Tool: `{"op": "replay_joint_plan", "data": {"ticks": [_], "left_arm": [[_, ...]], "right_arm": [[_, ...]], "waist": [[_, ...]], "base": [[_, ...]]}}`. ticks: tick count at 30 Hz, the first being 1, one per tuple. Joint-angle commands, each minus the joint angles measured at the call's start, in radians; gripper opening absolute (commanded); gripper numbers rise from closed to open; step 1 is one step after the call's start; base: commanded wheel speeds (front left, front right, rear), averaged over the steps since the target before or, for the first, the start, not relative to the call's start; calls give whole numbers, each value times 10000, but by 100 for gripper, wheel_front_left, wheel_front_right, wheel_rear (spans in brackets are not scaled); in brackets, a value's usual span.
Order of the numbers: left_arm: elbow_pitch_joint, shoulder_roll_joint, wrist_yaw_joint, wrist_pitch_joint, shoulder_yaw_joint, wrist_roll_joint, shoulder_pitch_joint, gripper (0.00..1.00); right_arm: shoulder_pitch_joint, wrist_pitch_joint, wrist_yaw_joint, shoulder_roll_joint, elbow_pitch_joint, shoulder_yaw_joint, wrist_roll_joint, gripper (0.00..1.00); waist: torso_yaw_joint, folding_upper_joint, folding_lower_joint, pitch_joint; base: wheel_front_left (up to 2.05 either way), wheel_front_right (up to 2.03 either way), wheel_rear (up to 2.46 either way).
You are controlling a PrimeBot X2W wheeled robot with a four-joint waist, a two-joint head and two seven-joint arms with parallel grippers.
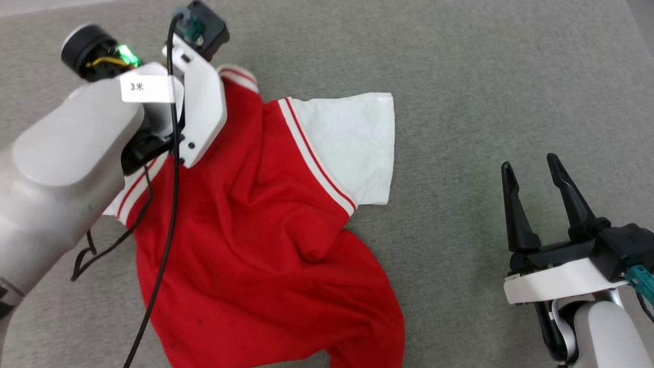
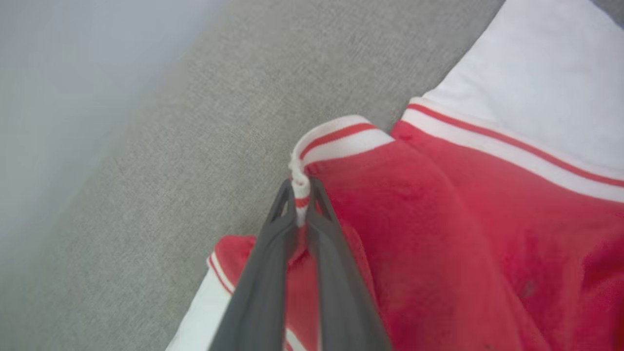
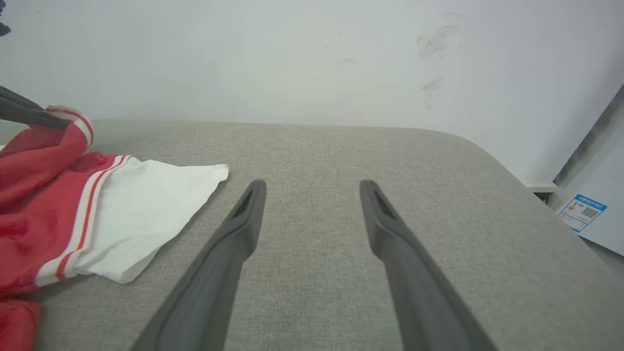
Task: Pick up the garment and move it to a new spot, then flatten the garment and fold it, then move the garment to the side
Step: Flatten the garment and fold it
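Head view with both wrist views. The garment lies rumpled, plain red side up, on the grey worktop. Its body runs from the centre towards 6 o'clock of the head view, and one white sleeve is spread flat towards 1 o'clock.

**Step in hand (judged):** flattening the garment, by tugging its neckband straight. The grasp is made, but most of the cloth rests on the worktop, with loose folds across the middle.

**Left gripper**: clenched on the striped neckband. In the left wrist view you see the two dark fingers pressed together with a narrow pinch of the trim between their tips. In the head view the arm comes in from 10 o'clock and its wrist covers the fingers.

**Right gripper**: released, with its fingers spread wide and nothing between them. It sits at 4 o'clock in the head view, well apart from the garment and over bare worktop.

**Next move (judged):** open the left gripper and let the neckband down before you go on spreading the cloth. The hold is a thin pinch at one edge, so lower it smoothly. A jerk could drag and bunch the cloth
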Motion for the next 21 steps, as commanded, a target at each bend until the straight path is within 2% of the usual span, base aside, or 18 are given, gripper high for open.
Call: {"op": "replay_joint_plan", "data": {"ticks": [1, 9, 11, 12, 13, 17, 21], "left_arm": [[370, -84, -79, 174, -124, -58, 315, 0], [1463, -212, -227, 631, -355, -329, 1088, 0], [1615, -263, -244, 407, -372, -342, 1068, 0], [1671, -301, -250, 245, -350, -334, 990, 64], [1696, -347, -245, -22, -266, -304, 854, 100], [1739, -337, -253, -663, -20, -235, 318, 100], [1543, -1, -257, -561, 263, -641, -9, 100]], "right_arm": [[-178, -20, -11, 81, -15, -4, 88, 100], [-236, -20, -11, 142, -54, -84, 81, 100], [-255, -20, -11, 157, -52, -119, 55, 100], [-264, -20, -11, 162, -51, -128, 37, 100], [-262, -20, -11, 169, -48, -140, 18, 100], [-178, -20, -11, 173, -33, -182, -17, 100], [12, -20, -11, 170, 7, -155, -74, 100]], "waist": [[-200, 0, -1, 172], [-320, 0, -1, 319], [-262, 0, -1, 327], [-214, 0, -1, 311], [-158, 0, -1, 286], [78, 0, -1, 82], [297, 0, -1, -135]], "base": [[0, 0, 0], [0, 0, 0], [0, 0, 0], [0, 0, 0], [0, 0, 0], [0, 0, 0], [0, 0, 0]]}}
